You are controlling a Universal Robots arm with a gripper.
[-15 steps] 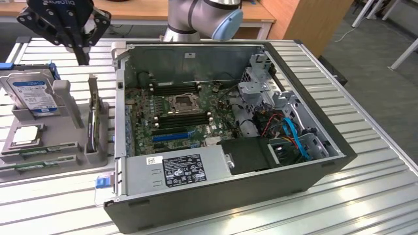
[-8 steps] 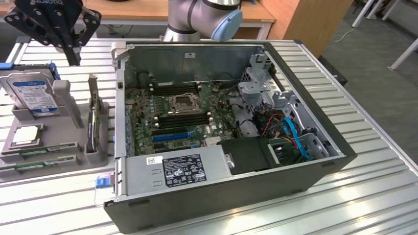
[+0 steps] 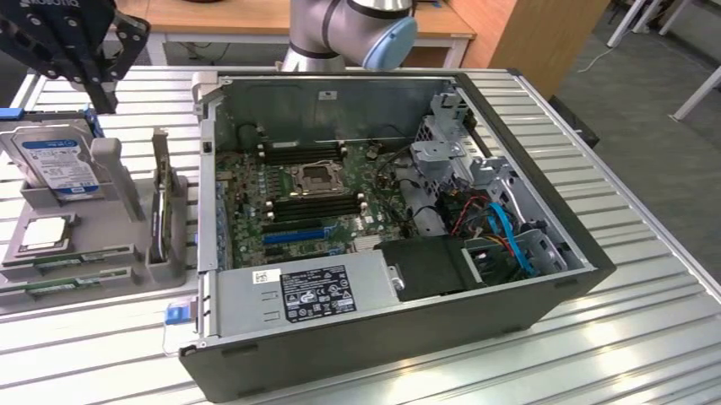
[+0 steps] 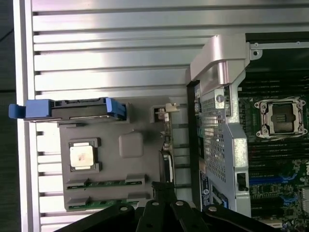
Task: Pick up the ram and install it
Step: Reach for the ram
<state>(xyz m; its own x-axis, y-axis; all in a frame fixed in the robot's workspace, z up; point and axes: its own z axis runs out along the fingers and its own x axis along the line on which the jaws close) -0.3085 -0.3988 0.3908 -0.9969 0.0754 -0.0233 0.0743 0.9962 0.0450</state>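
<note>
Jaws closed, tips together, gripping nothing. They hang well above the tray (image 3: 34, 201) (image 4: 111, 166) and touch nothing.

Ram (image 3: 70, 259) (image 4: 104, 203): 2 green sticks standing on edge, side by side, each in its own tray slot. This is further from the jaws than the thin flat part at the tray's border. It sits below them, slightly off to the side away from the case (image 3: 474, 329), and well apart in height.

Next out from the jaws, past the ram, is the CPU (image 3: 46, 232) (image 4: 81, 155), a square silver chip flat in its pocket.

Past that, at the tray end farthest from the jaws, is the drive (image 3: 56, 160) (image 4: 72, 108). It is propped on edge, with blue tabs at both ends.

On the case side of the jaws a thin flat part (image 3: 167, 211) (image 4: 166, 145) stands on edge at the tray's border. Can't tell what it is.

Beyond it the case lies on its side, open, just beside the tray. Inside it:
- board (image 3: 282, 221)
- socket (image 3: 316, 177) (image 4: 281, 117), with black slots (image 3: 321, 205) on 2 sides of it
- PSU (image 3: 304, 291) at the corner, with blue cables (image 3: 507, 236) further off

Everything rests on a slatted aluminium worktop (image 3: 631, 278) (image 4: 120, 48). The arm (image 3: 349, 25) rises behind the case.
</note>
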